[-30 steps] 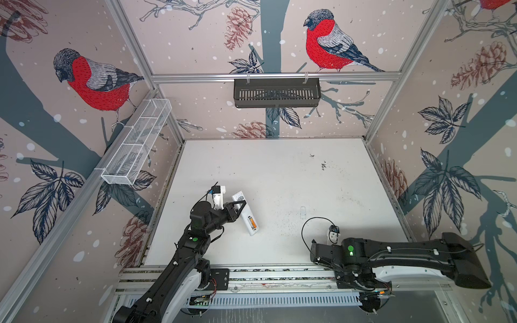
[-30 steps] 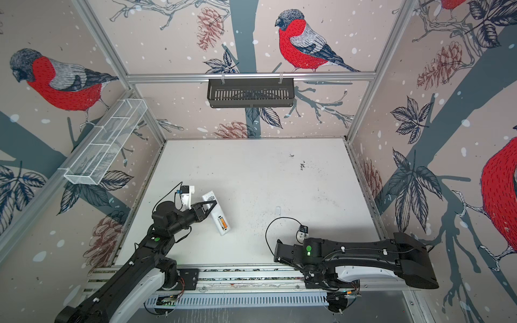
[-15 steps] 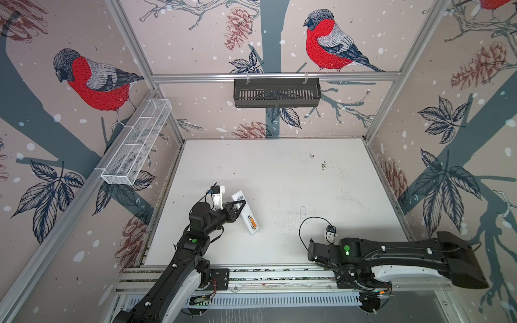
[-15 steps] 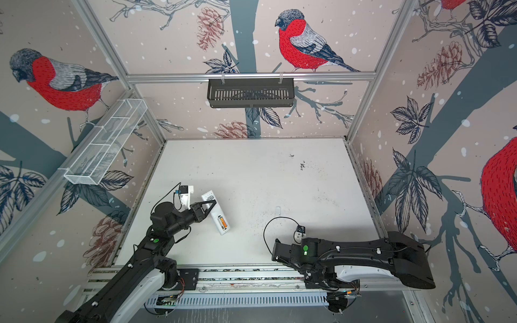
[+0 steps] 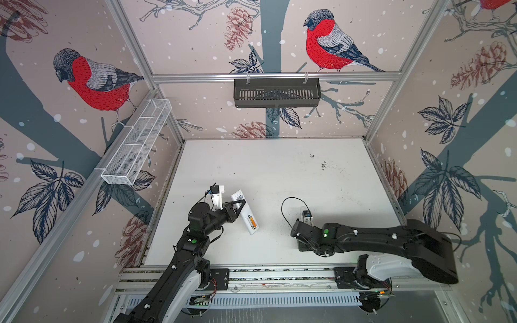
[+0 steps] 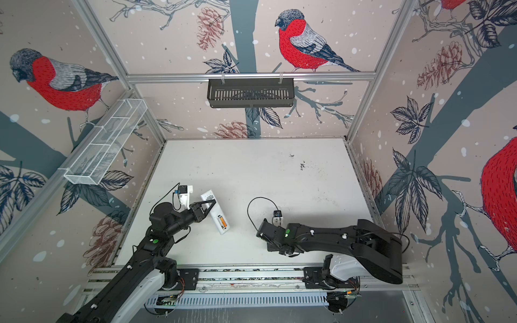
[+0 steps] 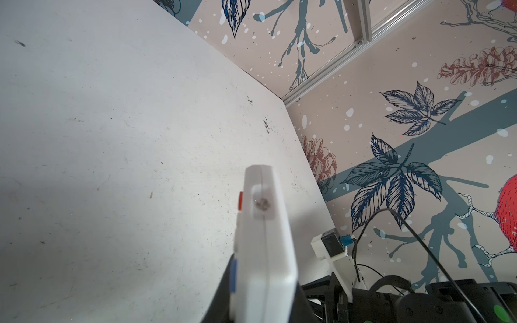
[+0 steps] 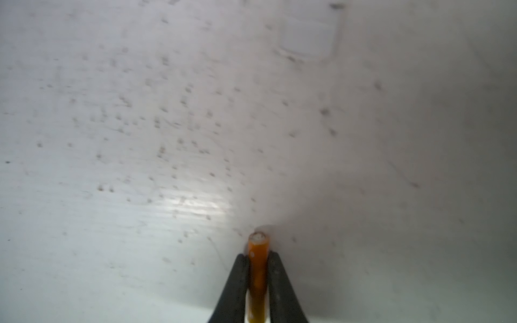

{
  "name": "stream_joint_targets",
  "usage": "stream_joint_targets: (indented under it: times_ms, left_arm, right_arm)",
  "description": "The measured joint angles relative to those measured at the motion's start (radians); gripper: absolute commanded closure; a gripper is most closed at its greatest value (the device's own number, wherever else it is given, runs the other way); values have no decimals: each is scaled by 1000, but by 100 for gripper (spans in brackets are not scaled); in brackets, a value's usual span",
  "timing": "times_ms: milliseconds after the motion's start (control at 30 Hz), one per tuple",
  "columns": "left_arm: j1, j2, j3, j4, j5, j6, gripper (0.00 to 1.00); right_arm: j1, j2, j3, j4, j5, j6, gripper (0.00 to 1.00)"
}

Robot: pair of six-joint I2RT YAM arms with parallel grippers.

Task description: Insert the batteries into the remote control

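Looking down in both top views, you've got a white table (image 5: 279, 167), scuffed, w/ dark specks toward the back right. It's boxed in by alu. rails and wallpaper of red-breasted birds, cones and leaves. A black slotted basket (image 5: 277, 92) hangs on the back rail and a white wire basket (image 5: 137, 145) on the left wall, both well apart from the work. The remote control (image 5: 246, 212) lies diagonally, left of centre, its back toward the cam. An orange cell (image 5: 252, 222) sits in the open bay at its near end. The left gripper (image 5: 240, 205) is clamped across its far part. Whether the remote rests on the table or is lifted can't be told. The right arm (image 5: 363, 237) lies low along the near right, wrist bent down, and its own bulk hides the jaws here.

Left wrist cam: the remote shows edge-on, w/ red and blue buttons along one side and dark fingers (image 7: 216, 304) pinching it. Beyond it you see bare table, a room corner, and the right arm's cam mount (image 7: 333, 246) w/ cable.

Right wrist cam, blurry: only this view shows the right gripper (image 8: 258, 258), closed tight on a battery (image 8: 258, 268). The silvery end pokes past the tips, close to the speckled surface, contact unclear.
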Motion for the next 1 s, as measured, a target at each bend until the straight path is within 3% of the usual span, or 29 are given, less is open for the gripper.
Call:
stream_joint_targets:
  times_ms: [200, 367, 667, 1000]
  left_arm:
    - [2, -16, 5, -25, -19, 3, 100]
    - [2, -27, 6, -40, -23, 4, 100]
    - [3, -28, 6, -45, -25, 10, 100]
    - [5, -36, 6, -44, -25, 10, 100]
  right_arm:
    - [3, 198, 159, 80, -43, -236, 82]
    - [-16, 248, 211, 100, -78, -321, 75]
    - [-72, 299, 310, 20, -183, -377, 73]
    - [-88, 355, 404, -129, -205, -438, 79]
